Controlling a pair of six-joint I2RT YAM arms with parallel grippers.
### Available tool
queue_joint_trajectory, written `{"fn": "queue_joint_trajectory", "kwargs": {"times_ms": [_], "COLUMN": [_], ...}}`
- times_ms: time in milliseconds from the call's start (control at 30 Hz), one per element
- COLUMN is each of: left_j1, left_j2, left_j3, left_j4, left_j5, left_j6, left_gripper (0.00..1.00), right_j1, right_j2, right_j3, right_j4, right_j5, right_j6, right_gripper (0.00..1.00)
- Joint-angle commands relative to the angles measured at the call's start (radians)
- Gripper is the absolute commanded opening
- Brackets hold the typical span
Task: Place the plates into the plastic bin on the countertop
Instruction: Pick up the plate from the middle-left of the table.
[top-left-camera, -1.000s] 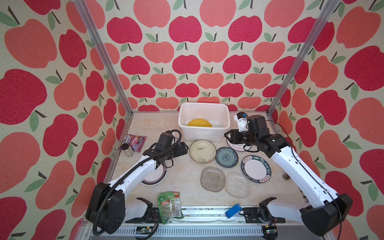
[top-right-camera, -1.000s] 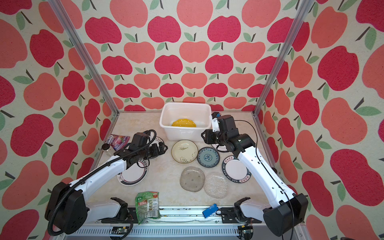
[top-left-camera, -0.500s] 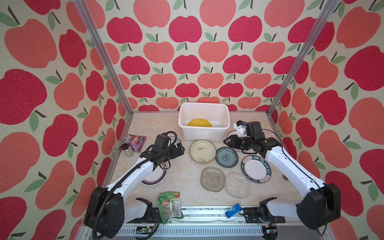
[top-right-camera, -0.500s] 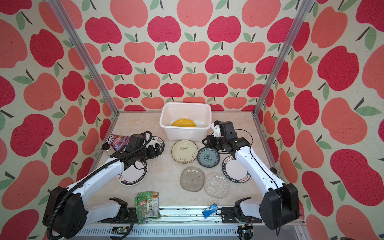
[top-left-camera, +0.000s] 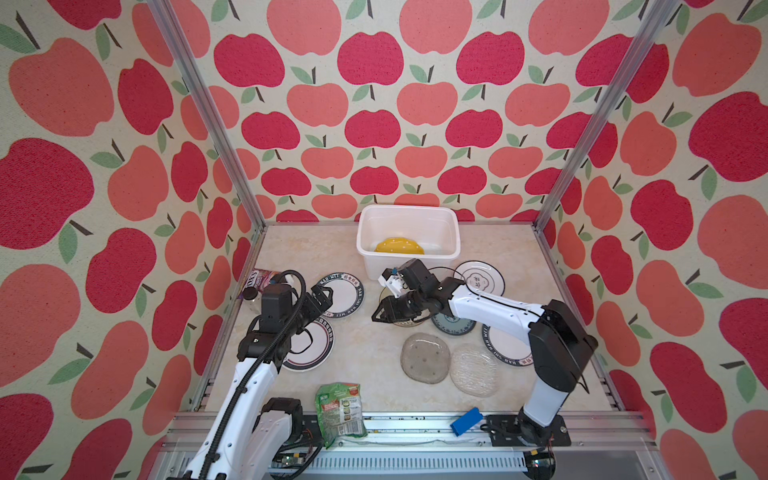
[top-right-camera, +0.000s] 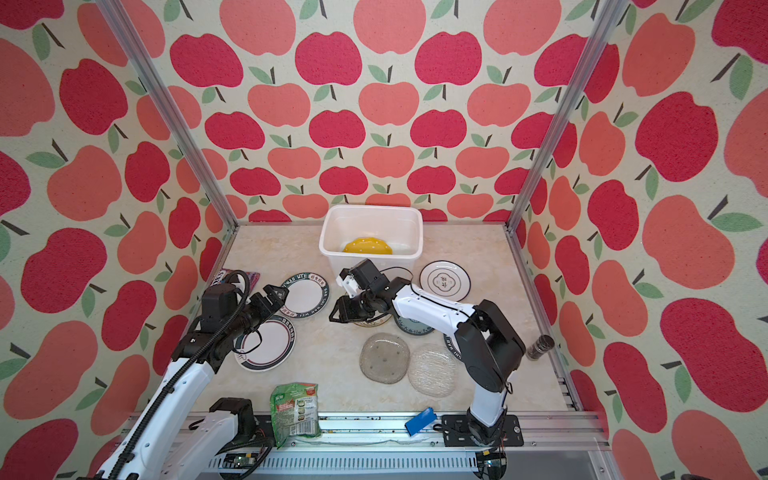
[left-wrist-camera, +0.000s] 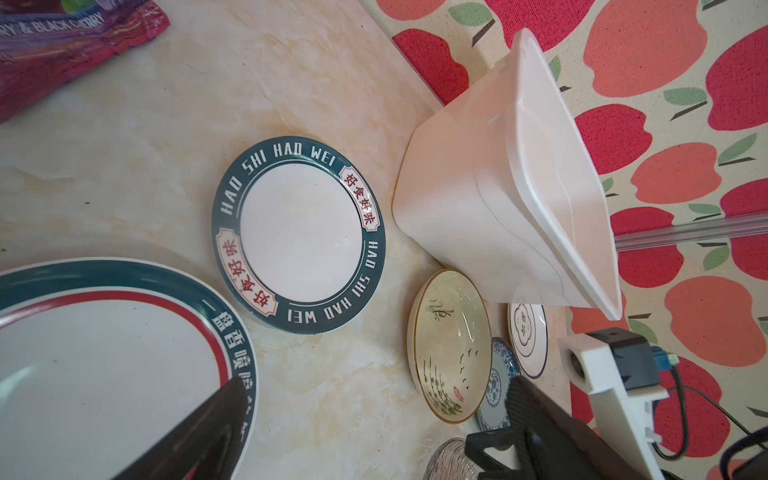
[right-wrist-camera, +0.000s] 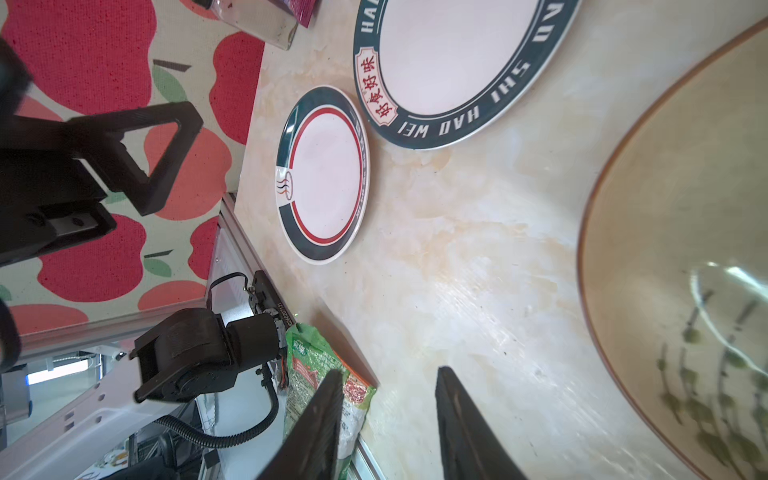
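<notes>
Task progress: one of nine plates is stowed. The yellow plate (top-left-camera: 399, 246) lies inside the plastic bin (top-left-camera: 451, 232) at the back of the counter (top-left-camera: 365, 340). Eight remain flat on the counter, among them the cream plate (left-wrist-camera: 451, 345) just in front of the bin. The right gripper (top-left-camera: 377, 315) hangs low over that plate's edge, jaws parted and empty. The left gripper (top-left-camera: 323, 300) hovers at the rim of a lettered plate (top-left-camera: 345, 291), jaws spread wide and empty. Against one second ago, the right arm has swung over from the white thin-rimmed plate (top-left-camera: 478, 278), and the left has drawn back.
</notes>
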Motion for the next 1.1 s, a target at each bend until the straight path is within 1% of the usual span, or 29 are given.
{"fn": "queue_joint_trajectory", "kwargs": {"times_ms": [0, 200, 367, 533, 633, 800, 1067], "left_j1": [0.027, 0.043, 0.056, 0.084, 0.099, 0.123, 0.147], "left_j2": [-0.035, -0.084, -0.129, -0.153, -0.161, -0.171, -0.192], "left_j3": [-0.027, -0.044, -0.059, -0.070, -0.073, -0.085, -0.111], "left_j4": [-0.047, -0.079, -0.111, -0.118, -0.119, -0.094, -0.095], "left_j5": [0.047, 0.038, 0.024, 0.043, 0.049, 0.080, 0.096], "left_j6": [-0.036, -0.031, -0.021, -0.012, -0.009, -0.011, -0.013], "left_gripper": [0.99, 0.99, 0.99, 0.99, 0.99, 0.99, 0.99], "right_j1": [0.057, 0.094, 0.095, 0.107, 0.112, 0.114, 0.116], "right_j2": [0.080, 0.221, 0.286, 0.346, 0.384, 0.440, 0.534], "right_j3": [0.120, 0.253, 0.264, 0.294, 0.301, 0.334, 0.411], "right_j4": [-0.002, -0.039, 0.030, 0.055, 0.091, 0.110, 0.132], "right_j5": [-0.040, -0.056, -0.114, -0.140, -0.175, -0.193, -0.192], "right_j6": [0.014, -0.004, 0.048, 0.075, 0.115, 0.139, 0.181], "right_gripper": [0.40, 0.41, 0.41, 0.41, 0.40, 0.40, 0.40]}}
